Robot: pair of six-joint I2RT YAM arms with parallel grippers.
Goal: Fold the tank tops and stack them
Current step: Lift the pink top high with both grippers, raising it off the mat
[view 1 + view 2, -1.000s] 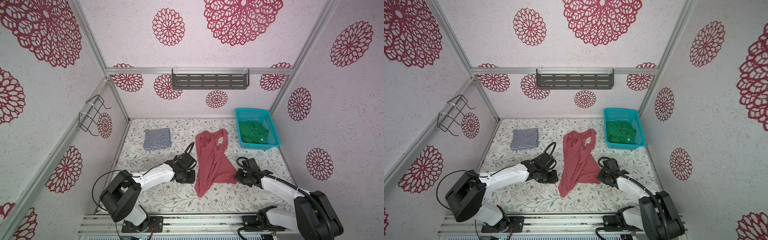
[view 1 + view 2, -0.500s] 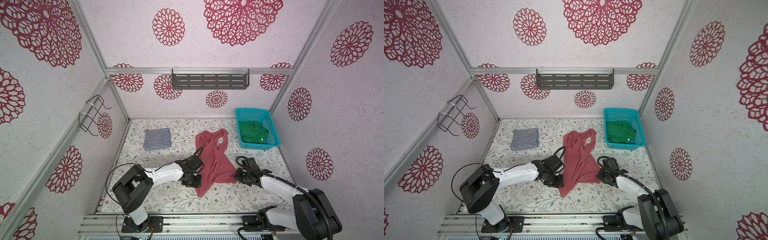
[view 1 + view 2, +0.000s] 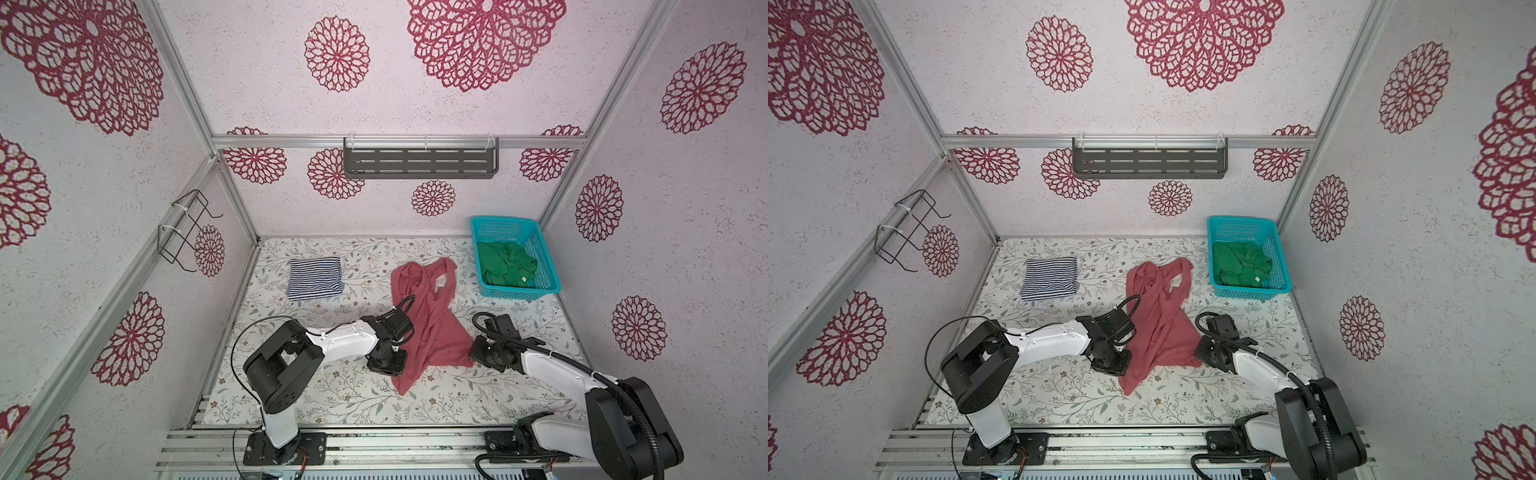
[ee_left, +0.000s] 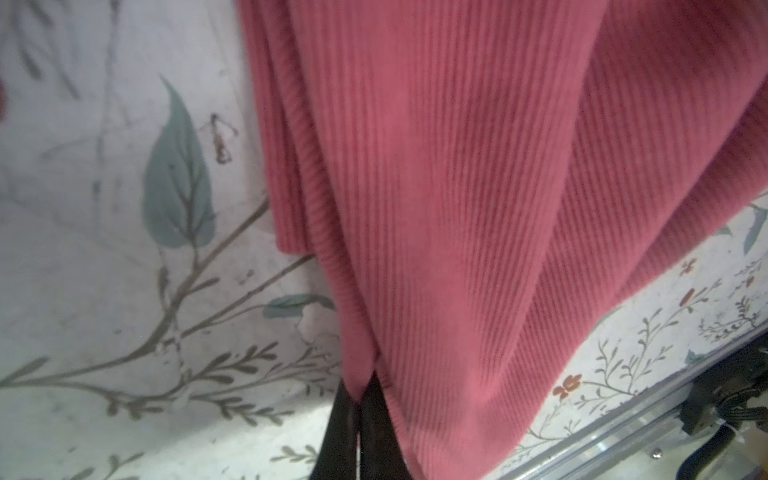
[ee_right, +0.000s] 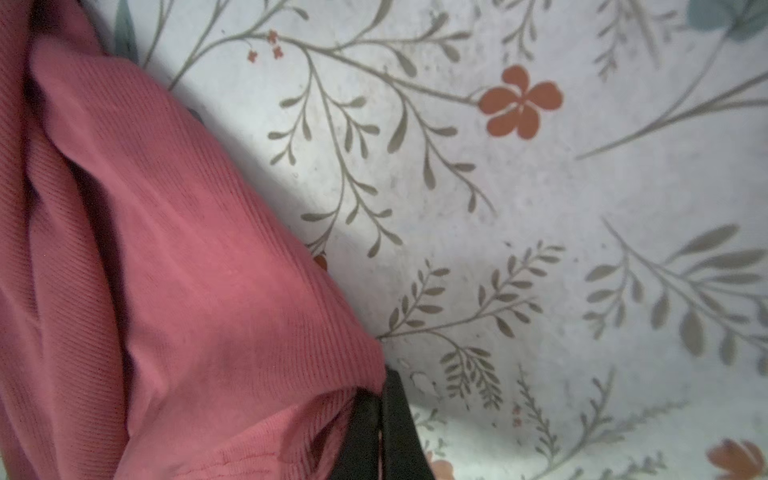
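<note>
The dusty red-pink tank top (image 3: 428, 328) (image 3: 1158, 328) lies crumpled lengthwise mid-table, straps toward the back. My left gripper (image 3: 400, 360) (image 3: 1124, 362) is at its left edge; the left wrist view shows the jaws (image 4: 358, 395) shut on a pinch of the ribbed red-pink cloth (image 4: 457, 208). My right gripper (image 3: 473, 353) (image 3: 1198, 353) (image 5: 380, 395) is shut on the cloth's (image 5: 166, 270) right hem corner. The striped tank top (image 3: 315, 277) (image 3: 1050, 277) lies folded at the back left. The green tank top (image 3: 505, 266) (image 3: 1241, 264) sits bunched in the teal basket (image 3: 505, 220) (image 3: 1241, 219).
The basket stands at the back right corner of the floral table. A grey shelf (image 3: 419, 162) hangs on the back wall and a wire rack (image 3: 187, 228) on the left wall. The arms' metal rail (image 3: 374, 440) runs along the front edge.
My left gripper moved right to the red-pink top's left edge and shut on it. The right gripper stayed shut at the hem corner.
</note>
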